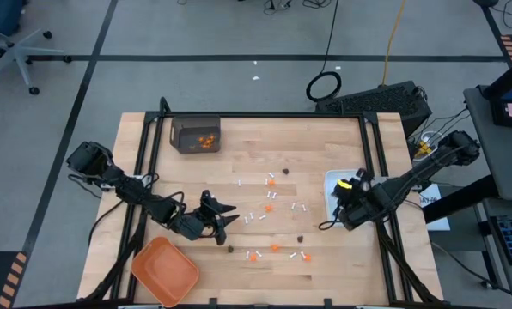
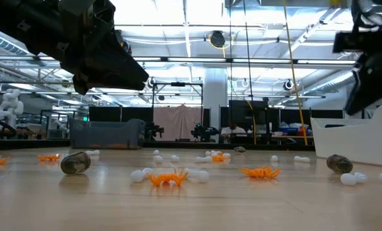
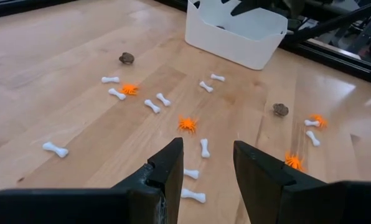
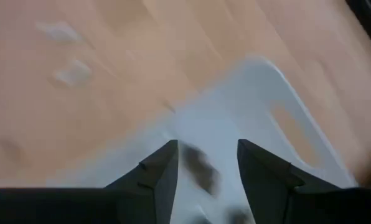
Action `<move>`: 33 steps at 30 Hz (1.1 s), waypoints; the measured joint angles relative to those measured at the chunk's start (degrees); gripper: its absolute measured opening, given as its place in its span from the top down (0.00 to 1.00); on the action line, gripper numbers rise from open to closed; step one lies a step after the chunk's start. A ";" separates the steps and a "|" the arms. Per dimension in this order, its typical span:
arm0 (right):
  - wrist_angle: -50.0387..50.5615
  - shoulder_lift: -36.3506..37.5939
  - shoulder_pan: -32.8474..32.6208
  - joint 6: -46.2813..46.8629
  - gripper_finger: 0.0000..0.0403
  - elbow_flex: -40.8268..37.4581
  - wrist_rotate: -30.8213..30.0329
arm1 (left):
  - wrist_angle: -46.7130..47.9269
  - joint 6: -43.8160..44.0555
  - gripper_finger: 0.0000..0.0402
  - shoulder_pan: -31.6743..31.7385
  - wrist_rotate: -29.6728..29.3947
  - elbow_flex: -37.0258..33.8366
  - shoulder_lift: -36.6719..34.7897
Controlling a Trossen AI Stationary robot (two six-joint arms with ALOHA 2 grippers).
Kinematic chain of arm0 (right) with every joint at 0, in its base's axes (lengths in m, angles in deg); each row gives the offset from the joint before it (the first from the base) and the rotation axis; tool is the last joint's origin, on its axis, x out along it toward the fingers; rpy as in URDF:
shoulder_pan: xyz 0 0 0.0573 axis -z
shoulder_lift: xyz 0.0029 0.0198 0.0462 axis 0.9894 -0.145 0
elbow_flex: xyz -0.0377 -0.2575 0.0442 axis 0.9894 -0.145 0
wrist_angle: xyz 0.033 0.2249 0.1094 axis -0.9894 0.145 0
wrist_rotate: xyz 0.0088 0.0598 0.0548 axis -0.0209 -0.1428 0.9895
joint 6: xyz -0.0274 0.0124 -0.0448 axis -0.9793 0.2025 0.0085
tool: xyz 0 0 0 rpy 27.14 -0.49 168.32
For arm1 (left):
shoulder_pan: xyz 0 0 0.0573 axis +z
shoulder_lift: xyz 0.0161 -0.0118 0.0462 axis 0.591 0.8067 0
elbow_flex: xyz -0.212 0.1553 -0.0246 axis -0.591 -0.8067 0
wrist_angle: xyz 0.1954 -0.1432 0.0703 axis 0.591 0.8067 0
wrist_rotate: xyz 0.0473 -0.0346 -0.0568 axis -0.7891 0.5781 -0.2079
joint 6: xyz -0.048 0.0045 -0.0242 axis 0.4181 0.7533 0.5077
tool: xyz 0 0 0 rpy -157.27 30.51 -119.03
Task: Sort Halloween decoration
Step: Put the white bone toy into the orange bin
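Note:
The Halloween decoration lies loose on the wooden table's middle (image 1: 273, 215): white bone-shaped sticks (image 3: 151, 106), orange spidery bits (image 3: 187, 124) and dark brown lumps (image 3: 127, 58). My left gripper (image 3: 207, 149) hovers open above the pieces near the table's left, with nothing between its fingers. My right gripper (image 4: 207, 149) stands open over the white dish (image 4: 235, 106) at the table's right (image 1: 332, 182), pointing steeply down. A blurred dark bit (image 4: 199, 169) shows below its fingers against the dish's floor, narrower than the gap between them.
A dark bin (image 1: 196, 135) holding orange bits stands at the far left of the table. An orange tray (image 1: 164, 270) sits at the near left corner. Cables and equipment lie beyond the table's far and right edges.

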 joint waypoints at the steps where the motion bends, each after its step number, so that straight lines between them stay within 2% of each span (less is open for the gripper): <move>1: -3.10 0.00 -0.67 -1.22 0.62 0.00 -1.20 | 0.01 0.00 0.66 -0.04 0.01 0.00 0.00; 4: -14.68 -0.08 -2.97 -7.31 0.63 0.00 -5.47 | 0.09 -0.24 0.66 -0.10 0.30 0.00 0.00; 7: -29.47 -1.01 -5.30 -18.23 0.64 0.00 -9.72 | 0.12 -1.49 0.66 -0.14 0.37 0.00 0.00; 13: -55.90 -7.00 -7.25 -41.34 0.65 0.07 -11.15 | 0.17 -3.07 0.66 -0.17 1.35 0.00 0.00; 16: -63.05 -11.95 -7.27 -47.55 0.65 0.07 -11.11 | 0.26 -3.45 0.66 -0.17 1.37 0.00 0.00; 22: -71.84 -22.65 -6.95 -53.37 0.65 0.07 -11.10 | 4.35 -3.68 0.66 -0.17 1.47 0.00 0.00; 29: -88.97 -31.14 -5.89 -63.37 0.65 0.07 -10.90 | 7.53 -3.52 0.66 0.80 3.88 0.00 0.00; 33: -95.10 -33.15 -5.08 -66.18 0.65 0.07 -6.24 | 12.53 -2.32 0.66 1.69 3.60 0.00 0.00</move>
